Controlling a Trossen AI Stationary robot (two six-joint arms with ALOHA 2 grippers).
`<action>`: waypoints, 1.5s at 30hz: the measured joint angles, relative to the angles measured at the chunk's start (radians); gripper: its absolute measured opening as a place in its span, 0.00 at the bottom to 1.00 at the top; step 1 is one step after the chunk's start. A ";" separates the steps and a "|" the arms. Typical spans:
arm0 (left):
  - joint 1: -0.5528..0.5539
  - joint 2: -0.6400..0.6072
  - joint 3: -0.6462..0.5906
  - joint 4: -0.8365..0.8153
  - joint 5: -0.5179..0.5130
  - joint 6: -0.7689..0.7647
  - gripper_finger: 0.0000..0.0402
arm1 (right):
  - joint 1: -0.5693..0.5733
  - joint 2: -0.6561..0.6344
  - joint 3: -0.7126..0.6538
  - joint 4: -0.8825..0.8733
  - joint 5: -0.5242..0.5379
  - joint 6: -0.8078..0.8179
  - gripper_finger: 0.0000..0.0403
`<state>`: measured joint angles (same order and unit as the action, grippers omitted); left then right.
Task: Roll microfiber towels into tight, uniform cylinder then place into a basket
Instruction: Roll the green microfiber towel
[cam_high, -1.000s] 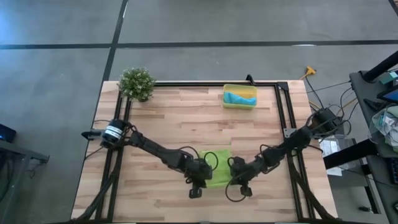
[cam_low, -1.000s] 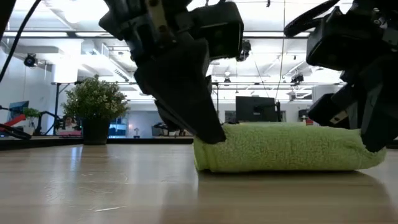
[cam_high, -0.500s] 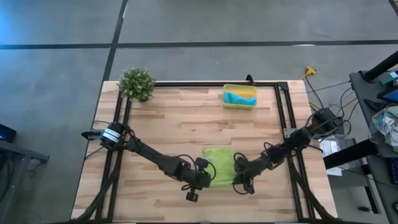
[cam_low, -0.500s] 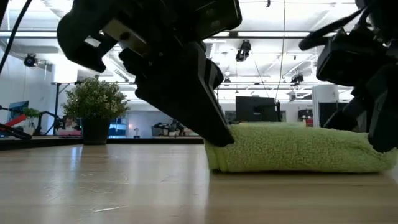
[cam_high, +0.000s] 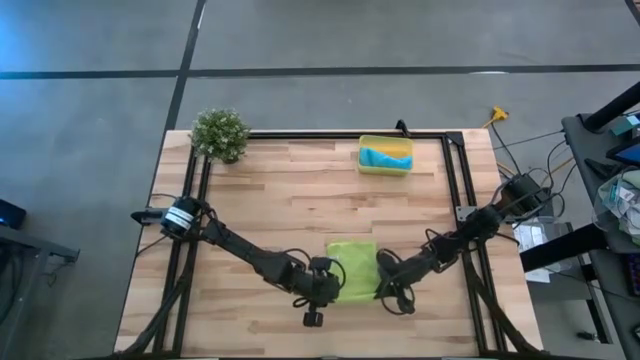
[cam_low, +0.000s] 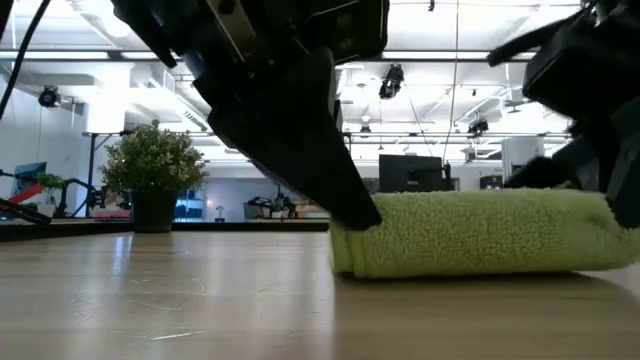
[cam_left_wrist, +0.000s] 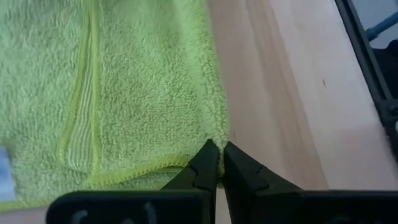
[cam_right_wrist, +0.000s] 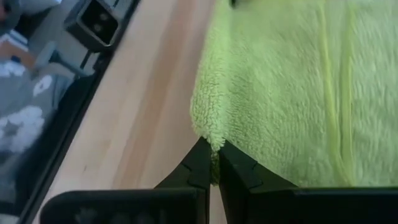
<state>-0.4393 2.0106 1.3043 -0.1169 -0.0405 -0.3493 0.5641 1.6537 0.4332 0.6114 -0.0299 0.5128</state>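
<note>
Since a second ago, both grippers have carried the one lime-green towel (cam_high: 353, 268) slightly rightward. Left gripper (cam_left_wrist: 219, 163) and right gripper (cam_right_wrist: 213, 157) each pinch one near corner. Farther back, one yellow basket (cam_high: 386, 168) holds one turquoise towel (cam_high: 385, 156).

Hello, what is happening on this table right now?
Two robot arms are working on a lime-green towel at the near side of the wooden table. The left gripper is shut on one edge of it and the right gripper is shut on the opposite edge. The towel lies folded. A blue towel already sits in the yellow basket at the far side.
</note>
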 joint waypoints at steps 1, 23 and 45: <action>0.000 0.000 -0.001 -0.001 0.007 -0.014 0.00 | 0.005 -0.001 0.006 0.000 0.000 -0.030 0.03; -0.010 0.000 -0.004 0.027 0.199 -0.083 0.00 | 0.091 0.036 0.214 -0.323 0.104 -0.163 0.13; 0.017 -0.019 0.038 0.005 0.177 -0.031 0.00 | 0.258 -0.026 0.212 -0.480 0.466 -0.216 0.13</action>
<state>-0.4224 1.9919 1.3424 -0.1123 0.1368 -0.3805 0.8225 1.6274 0.6449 0.1311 0.4360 0.2969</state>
